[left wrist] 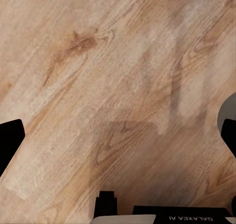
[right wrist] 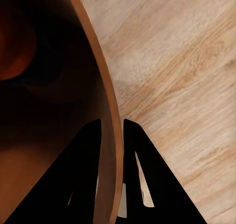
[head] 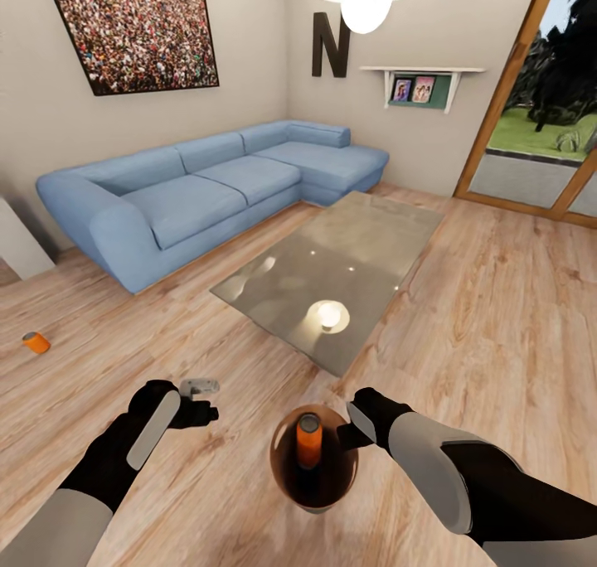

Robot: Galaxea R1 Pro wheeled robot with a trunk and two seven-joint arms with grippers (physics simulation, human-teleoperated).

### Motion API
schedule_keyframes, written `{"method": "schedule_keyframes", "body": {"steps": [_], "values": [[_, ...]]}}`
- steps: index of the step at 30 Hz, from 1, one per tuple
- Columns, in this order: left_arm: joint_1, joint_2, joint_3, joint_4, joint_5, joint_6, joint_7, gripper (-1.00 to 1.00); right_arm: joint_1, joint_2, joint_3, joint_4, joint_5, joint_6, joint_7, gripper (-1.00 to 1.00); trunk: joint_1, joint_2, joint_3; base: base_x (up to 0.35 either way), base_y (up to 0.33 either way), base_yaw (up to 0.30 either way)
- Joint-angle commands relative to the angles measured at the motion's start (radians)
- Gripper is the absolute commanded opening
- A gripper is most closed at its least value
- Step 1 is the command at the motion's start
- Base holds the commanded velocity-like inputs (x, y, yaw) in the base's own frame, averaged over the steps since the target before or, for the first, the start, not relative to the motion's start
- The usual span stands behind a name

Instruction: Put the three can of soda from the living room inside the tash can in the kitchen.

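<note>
Right gripper (right wrist: 112, 130) clamps trash can (head: 286, 476) rim; one soda can (head: 308, 440) inside, another (head: 36, 342) on floor (head: 464, 327); left gripper (head: 201, 387) wide, empty.

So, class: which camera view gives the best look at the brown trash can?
The head view: it shows the whole trash can, round, with a soda can upright inside. The right wrist view shows just a curved stretch of its wall, pinched between the right gripper's fingers. The left wrist view shows bare floor.

Two soda cans (head: 309, 439) (head: 36, 342), one bin (head: 286, 472), one sofa (head: 207, 186), one glass table (head: 356, 252)
</note>
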Motion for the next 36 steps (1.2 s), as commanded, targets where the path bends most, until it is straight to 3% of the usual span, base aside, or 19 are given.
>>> {"method": "schedule_keyframes", "body": {"steps": [1, 4, 10, 15, 24, 36], "values": [[0.001, 0.000, 0.000, 0.001, 0.001, 0.000, -0.001, 1.00, 0.000, 0.000, -0.013, 0.000, -0.011, -0.001, 0.004, -1.00, 0.000, 0.000, 0.002, 0.000, 0.000, 0.000], [0.003, 0.004, 0.001, 0.022, 0.003, 0.000, -0.004, 1.00, 0.000, 0.000, -0.014, -0.001, -0.011, -0.001, 0.004, -1.00, 0.000, 0.000, 0.007, 0.000, 0.000, 0.000], [0.005, 0.009, 0.004, 0.165, 0.008, -0.001, -0.012, 1.00, 0.000, 0.000, -0.020, -0.005, -0.010, -0.001, 0.002, -1.00, 0.000, 0.000, 0.016, 0.000, 0.000, 0.000], [0.008, 0.010, 0.002, 0.244, 0.008, -0.043, -0.032, 1.00, 0.000, 0.000, -0.025, -0.012, -0.012, -0.003, 0.000, -1.00, 0.000, 0.000, 0.025, 0.000, 0.000, 0.000], [0.007, 0.012, -0.001, 0.414, -0.003, -0.106, -0.194, 1.00, 0.000, -0.078, -0.031, -0.021, -0.018, 0.008, -0.001, -1.00, 0.000, 0.000, 0.039, 0.000, 0.000, 0.000], [0.006, 0.012, -0.007, 0.454, -0.005, -0.191, -0.222, 1.00, 0.029, -0.125, -0.045, -0.021, -0.018, 0.003, -0.003, -1.00, 0.000, 0.000, 0.059, 0.000, 0.000, 0.000]]}}
